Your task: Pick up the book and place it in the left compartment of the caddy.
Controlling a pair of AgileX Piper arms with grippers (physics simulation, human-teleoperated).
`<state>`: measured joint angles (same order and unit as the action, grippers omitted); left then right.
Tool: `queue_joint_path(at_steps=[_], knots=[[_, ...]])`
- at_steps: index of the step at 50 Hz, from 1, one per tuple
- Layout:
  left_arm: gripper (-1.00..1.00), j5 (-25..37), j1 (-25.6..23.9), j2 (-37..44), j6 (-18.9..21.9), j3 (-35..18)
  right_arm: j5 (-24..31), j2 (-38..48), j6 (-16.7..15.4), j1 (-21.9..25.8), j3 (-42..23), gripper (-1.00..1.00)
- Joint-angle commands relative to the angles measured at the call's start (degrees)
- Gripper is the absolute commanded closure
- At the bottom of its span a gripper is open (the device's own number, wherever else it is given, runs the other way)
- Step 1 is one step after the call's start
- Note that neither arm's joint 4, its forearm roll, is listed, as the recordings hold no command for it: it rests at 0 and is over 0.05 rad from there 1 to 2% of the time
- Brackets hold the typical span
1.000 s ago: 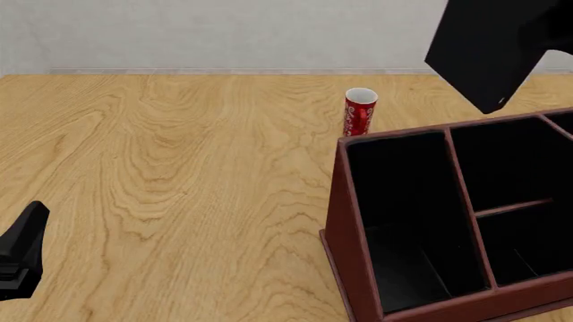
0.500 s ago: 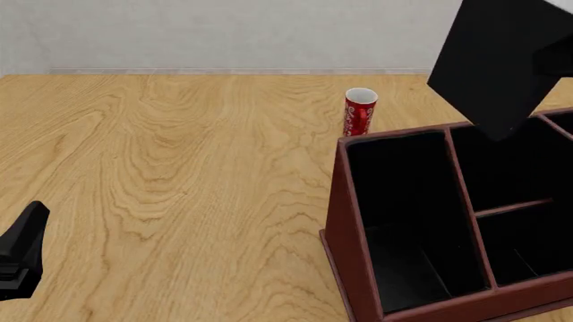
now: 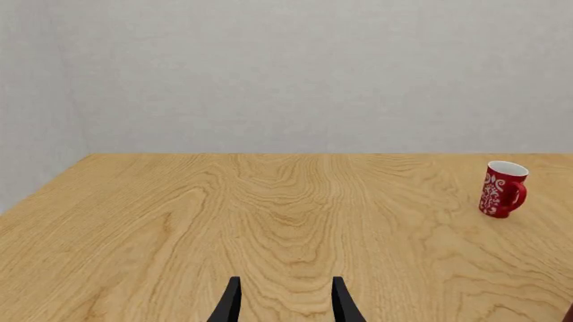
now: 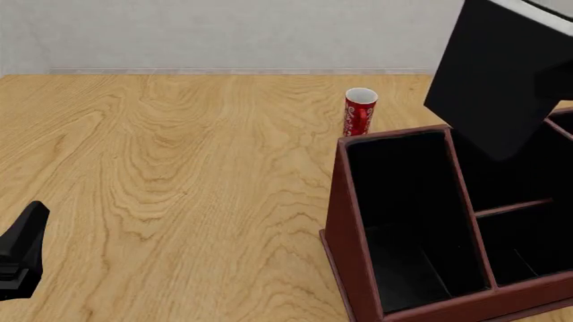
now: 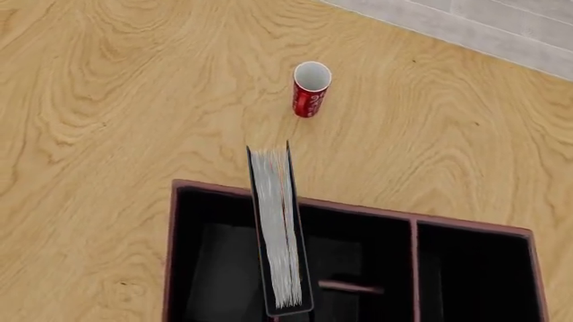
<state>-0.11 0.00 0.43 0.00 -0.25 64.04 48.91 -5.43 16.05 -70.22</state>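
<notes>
The book (image 4: 497, 77), black-covered, hangs tilted in the air at the right, its lower corner over the back of the caddy (image 4: 345, 201). In the right wrist view the book (image 5: 279, 235) shows edge-on, grey-white pages up, above the wall between the left compartment (image 5: 215, 268) and the section beside it. My right gripper holds it; its fingers are hidden behind the book. The left compartment (image 4: 403, 215) is a deep black bay with nothing in it. My left gripper (image 3: 282, 305) stands open and low over bare wood, far left of the caddy, seen as a dark shape (image 4: 23, 258).
A red-and-white cup (image 4: 360, 113) stands just behind the caddy's back left corner, also in both wrist views as the cup (image 3: 501, 189) and the cup (image 5: 310, 89). A grey wall closes off the table's far edge. Bare wood spreads left of the caddy.
The book has come down and nearer in the front view, from above the caddy's back rim to overlapping its rear sections. The left arm has not moved.
</notes>
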Motion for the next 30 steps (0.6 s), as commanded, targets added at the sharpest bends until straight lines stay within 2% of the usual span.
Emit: queue_joint_path(at_steps=[1,30], knots=[[-1.0,0.0,0.0,0.0,0.0,0.0,1.3,-0.9,0.9,1.9,-0.5,1.0],[-1.0,0.0,0.0,0.0,0.0,0.0,0.1,-1.4,0.0,3.5,2.6,1.0]])
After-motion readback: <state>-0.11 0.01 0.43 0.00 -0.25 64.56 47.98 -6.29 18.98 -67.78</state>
